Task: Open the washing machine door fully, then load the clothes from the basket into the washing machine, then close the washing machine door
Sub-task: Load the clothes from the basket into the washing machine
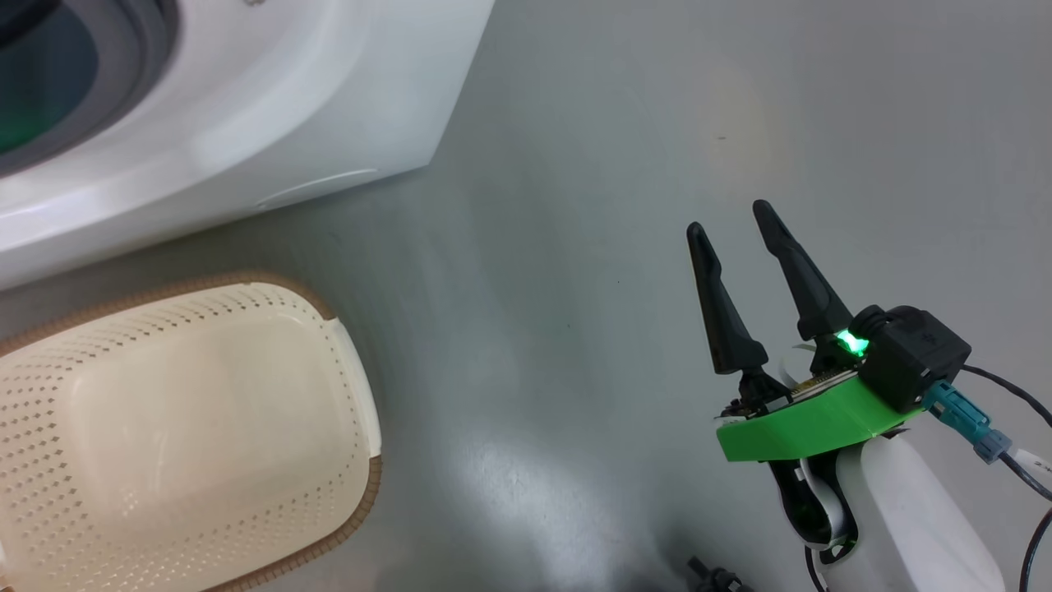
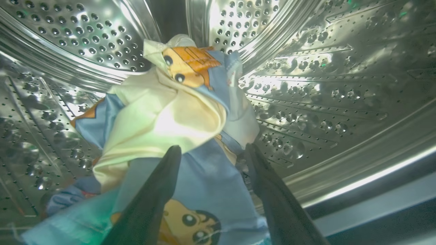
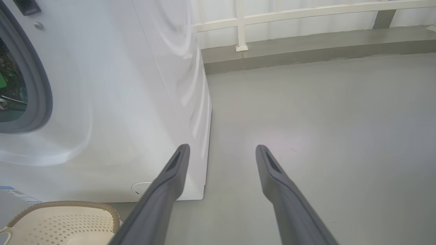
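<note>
The clothes (image 2: 177, 112) are light blue and cream with orange cartoon faces. The drum (image 2: 323, 85) is shiny steel, dotted with holes. The basket (image 1: 189, 427) is cream, perforated, brown-rimmed. The washing machine (image 1: 271, 123) is white. The right gripper (image 1: 727, 218) has 2 black fingers (image 1: 719, 312).

The clothes (image 2: 177, 112), blue and cream with orange prints, lie heaped inside the washing machine (image 1: 246, 123); before me, the cream basket (image 1: 181, 427) stands bare on the floor (image 1: 575, 247).

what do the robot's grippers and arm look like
The right gripper has two long tapered black fingers on a bright green bracket, plus a black module with a green light, a teal connector, black cables and a white forearm. The left gripper has matching dark fingers.
</note>
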